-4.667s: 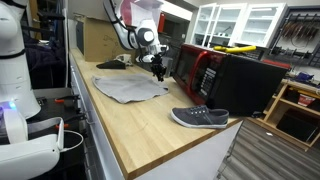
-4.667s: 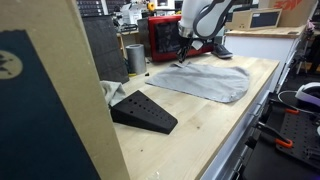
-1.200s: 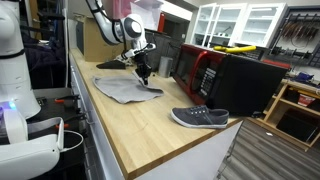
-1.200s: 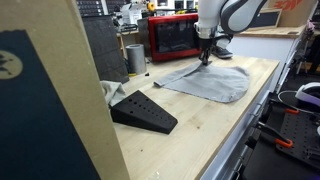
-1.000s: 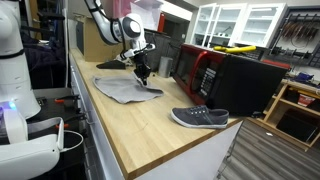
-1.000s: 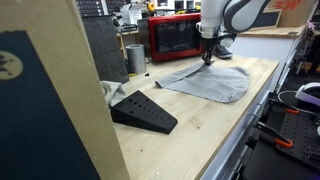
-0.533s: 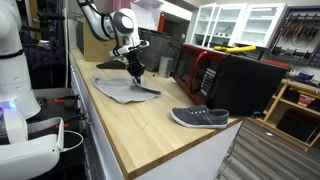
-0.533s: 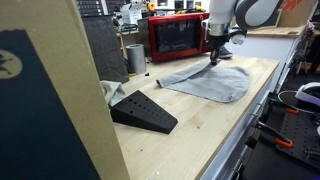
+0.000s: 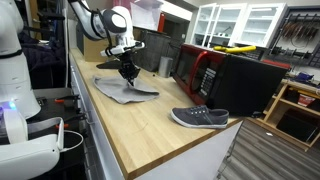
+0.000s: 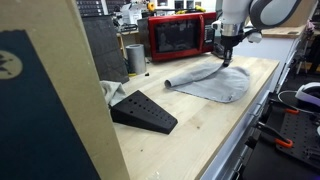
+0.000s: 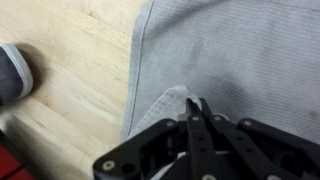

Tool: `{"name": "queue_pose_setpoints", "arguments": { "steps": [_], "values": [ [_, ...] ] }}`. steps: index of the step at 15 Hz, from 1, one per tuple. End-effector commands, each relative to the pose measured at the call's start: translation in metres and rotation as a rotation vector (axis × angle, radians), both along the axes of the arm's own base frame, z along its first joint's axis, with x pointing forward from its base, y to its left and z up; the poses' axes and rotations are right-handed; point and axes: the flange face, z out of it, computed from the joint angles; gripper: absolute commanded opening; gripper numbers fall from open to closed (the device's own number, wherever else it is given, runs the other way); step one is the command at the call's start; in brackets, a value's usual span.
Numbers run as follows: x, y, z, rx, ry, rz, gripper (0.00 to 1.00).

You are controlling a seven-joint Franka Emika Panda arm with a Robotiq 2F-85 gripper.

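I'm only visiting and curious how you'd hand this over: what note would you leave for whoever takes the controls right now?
Gripper: fingers shut on an edge of the grey cloth; the wrist view shows the pinch.
Things: the cloth lies mostly flat on the wooden table. A grey shoe lies apart from it, nearer the table's end.
Done: one edge is lifted off the table.
Left: the held edge is not yet laid down or released.

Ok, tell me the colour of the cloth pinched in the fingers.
The cloth is plain grey with a fine ribbed weave. The wrist view shows it best.
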Motion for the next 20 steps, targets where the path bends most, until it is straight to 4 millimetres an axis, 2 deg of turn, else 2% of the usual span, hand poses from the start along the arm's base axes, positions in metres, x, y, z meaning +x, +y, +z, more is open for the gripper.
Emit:
{"name": "queue_pose_setpoints", "arguments": {
  "steps": [1,8,14,15,20],
  "values": [
    [-0.024,-0.014,0.003,-0.003,0.049,0.057,0.01],
    [-0.043,-0.043,0.005,-0.011,0.118,0.136,0.01],
    [-0.056,-0.056,0.002,0.002,0.153,0.181,0.01],
    [-0.049,-0.061,0.002,0.003,0.164,0.188,0.01],
    [-0.055,-0.077,0.0,-0.005,0.187,0.197,0.01]
  ]
}}
